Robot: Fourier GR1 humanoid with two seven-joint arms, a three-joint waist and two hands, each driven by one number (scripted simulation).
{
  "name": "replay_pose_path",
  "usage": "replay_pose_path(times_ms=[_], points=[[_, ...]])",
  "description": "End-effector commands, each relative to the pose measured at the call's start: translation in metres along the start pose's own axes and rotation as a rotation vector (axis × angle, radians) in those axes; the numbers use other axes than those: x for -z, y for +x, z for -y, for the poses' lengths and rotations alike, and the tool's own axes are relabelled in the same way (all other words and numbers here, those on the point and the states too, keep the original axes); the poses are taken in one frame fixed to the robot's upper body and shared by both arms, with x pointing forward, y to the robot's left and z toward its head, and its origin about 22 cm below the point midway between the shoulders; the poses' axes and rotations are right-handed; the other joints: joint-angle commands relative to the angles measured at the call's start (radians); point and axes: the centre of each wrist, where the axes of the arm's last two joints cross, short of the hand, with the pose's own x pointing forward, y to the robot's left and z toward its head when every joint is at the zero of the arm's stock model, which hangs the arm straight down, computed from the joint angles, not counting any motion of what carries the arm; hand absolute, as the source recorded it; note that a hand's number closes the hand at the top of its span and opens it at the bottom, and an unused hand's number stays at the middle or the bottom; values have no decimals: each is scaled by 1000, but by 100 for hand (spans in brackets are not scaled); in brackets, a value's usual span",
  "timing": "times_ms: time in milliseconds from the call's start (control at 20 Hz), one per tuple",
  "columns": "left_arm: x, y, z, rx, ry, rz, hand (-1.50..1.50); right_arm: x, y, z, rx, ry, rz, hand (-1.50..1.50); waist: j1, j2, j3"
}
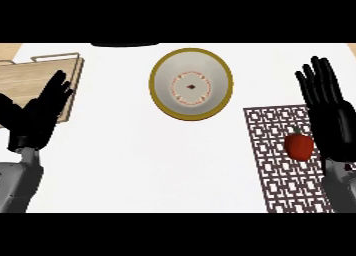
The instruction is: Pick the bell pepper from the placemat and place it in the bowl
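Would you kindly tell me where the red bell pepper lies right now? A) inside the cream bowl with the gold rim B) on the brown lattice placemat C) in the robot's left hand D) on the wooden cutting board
B: the red bell pepper lies on the brown lattice placemat, beside the open right hand; nothing lies in the cream bowl with the gold rim.

The right hand point(330, 112) hides the placemat's point(273, 165) right side; the cutting board point(29, 82) runs off left.

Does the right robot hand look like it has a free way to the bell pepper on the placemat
Probably yes. The right robot hand is open with fingers straight, just beside the bell pepper, which lies uncovered on the placemat. Nothing stands between them; the bowl sits well off to the side.
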Motion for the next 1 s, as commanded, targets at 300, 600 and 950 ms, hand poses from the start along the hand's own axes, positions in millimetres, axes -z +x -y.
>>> replay_pose_path(times_ms=[300,600,950], points=[[-9,-4,37,22,-55,110,0,-49,-28,86,-845,-15,-421,150,-11,-9,-67],[-26,-23,76,-19,-52,112,0,-86,-61,-8,-538,-602,-101,-150,-23,-26,-24],[-33,-30,93,-16,-76,115,0,-90,-16,-27,-683,-652,-1,-150,-2,-20,-28]])
